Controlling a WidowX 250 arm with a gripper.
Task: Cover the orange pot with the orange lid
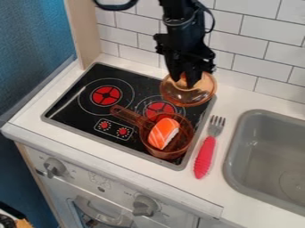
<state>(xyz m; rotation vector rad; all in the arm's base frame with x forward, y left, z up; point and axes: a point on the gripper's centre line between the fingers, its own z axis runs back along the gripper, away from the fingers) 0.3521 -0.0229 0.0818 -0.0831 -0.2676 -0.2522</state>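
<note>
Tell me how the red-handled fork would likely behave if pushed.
The fork would probably stay stiff, with its metal-looking tines and thick handle. Being long and lying flat, it seems likelier to swivel than roll. The handle's ridges might help against slipping.

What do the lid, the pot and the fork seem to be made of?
The lid and pot look like tinted glass or clear plastic: glossy, orange, see-through. The fork's head looks like grey metal; its ridged red handle is probably plastic or rubber.
</note>
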